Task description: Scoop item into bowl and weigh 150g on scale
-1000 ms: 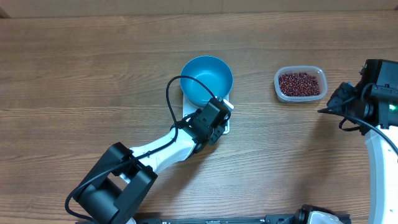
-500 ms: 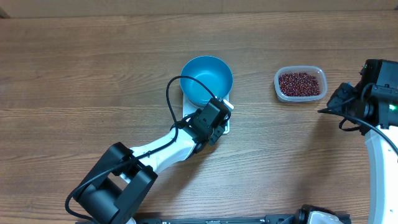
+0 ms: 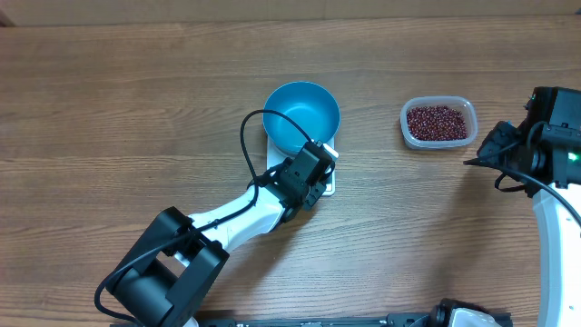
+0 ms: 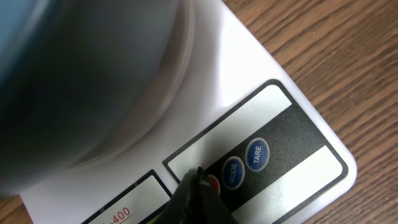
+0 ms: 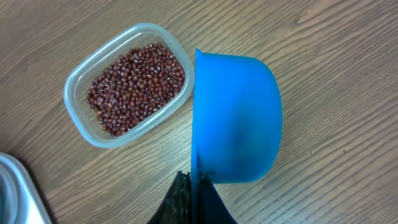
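Pressing scale [image 4: 249, 93]: closed left gripper [image 4: 198, 186] sits on red button [image 4: 214, 183], likely powering it on.
Beside beans [image 5: 135, 79]: right gripper [image 5: 196, 186] clamps the blue scoop [image 5: 239, 118], ready to dip.

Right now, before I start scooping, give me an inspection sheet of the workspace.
Surface: wooden table, no spilled beans seen.
Job's things: teal bowl sits on white scale, no beans seen inside; red-brown beans fill clear tub.
Clutter: nothing seen.
Grippers: left fingers shut, tip at the scale's red button; right fingers shut on blue scoop, beside the tub.
Cables: black cable loops from left arm, close to the bowl.
Surroundings: nothing seen.
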Controlling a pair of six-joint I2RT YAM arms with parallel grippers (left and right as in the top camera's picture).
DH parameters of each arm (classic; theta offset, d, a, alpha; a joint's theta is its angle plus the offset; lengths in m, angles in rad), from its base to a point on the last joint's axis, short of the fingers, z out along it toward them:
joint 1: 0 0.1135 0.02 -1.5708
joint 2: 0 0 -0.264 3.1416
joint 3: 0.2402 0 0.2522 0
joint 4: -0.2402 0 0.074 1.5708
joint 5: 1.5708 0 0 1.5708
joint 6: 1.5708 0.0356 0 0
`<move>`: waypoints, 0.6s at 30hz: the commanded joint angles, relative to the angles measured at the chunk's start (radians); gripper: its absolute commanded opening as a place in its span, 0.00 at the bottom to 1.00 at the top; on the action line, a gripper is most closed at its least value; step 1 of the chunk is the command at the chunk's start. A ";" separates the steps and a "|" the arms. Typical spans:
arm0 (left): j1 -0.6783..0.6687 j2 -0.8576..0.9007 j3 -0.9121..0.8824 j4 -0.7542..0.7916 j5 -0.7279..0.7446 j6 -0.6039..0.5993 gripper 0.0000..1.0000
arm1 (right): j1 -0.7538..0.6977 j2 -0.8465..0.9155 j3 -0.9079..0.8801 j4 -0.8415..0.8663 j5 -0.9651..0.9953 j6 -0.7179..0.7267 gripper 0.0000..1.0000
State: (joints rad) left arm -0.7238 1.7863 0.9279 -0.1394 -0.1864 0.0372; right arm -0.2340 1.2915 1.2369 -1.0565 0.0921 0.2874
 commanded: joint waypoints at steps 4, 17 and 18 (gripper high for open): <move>0.011 0.025 -0.011 0.002 0.043 0.031 0.04 | -0.004 -0.006 0.027 0.003 -0.006 -0.005 0.04; 0.011 0.025 -0.011 0.002 0.050 0.031 0.04 | -0.004 -0.006 0.027 0.004 -0.009 -0.005 0.04; 0.011 0.025 -0.011 0.002 0.050 0.031 0.04 | -0.004 -0.006 0.027 0.004 -0.008 -0.005 0.04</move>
State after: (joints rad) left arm -0.7189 1.7863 0.9279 -0.1364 -0.1570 0.0555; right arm -0.2340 1.2915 1.2369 -1.0569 0.0849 0.2871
